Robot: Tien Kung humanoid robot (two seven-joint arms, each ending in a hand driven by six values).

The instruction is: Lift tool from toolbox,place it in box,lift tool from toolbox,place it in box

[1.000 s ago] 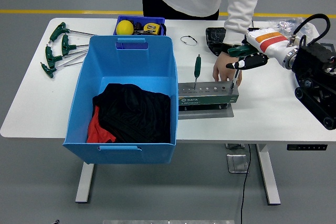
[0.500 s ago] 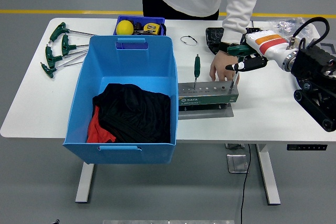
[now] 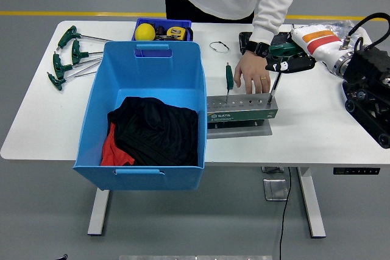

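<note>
While the big blue box (image 3: 146,114) sat closest at about 7 o'clock, with black and red cloth (image 3: 152,132) already bundled in its bottom, no tool could be seen inside it. Just past it at 5 o'clock, the green toolbox (image 3: 241,111) was parked on the white table (image 3: 317,132), and two tools were seen standing in its holes: one green-handled driver (image 3: 229,80) on the left, and a second tool (image 3: 273,89) at the right end. That second one was gripped at its handle by the right hand (image 3: 286,64), fingers clenched around it, shaft tip apparently not yet clear of the hole. The first lift looked to be in hand. A straight pull upward would likely be needed next, then a carry toward 9 o'clock over the box rim. Behind the toolbox, a person's hand (image 3: 250,74) was pressed on the table, touching the rack's back. Farther off at 11 o'clock, T-handle wrenches (image 3: 70,56) and a small blue tray (image 3: 162,30) were left lying.
</note>
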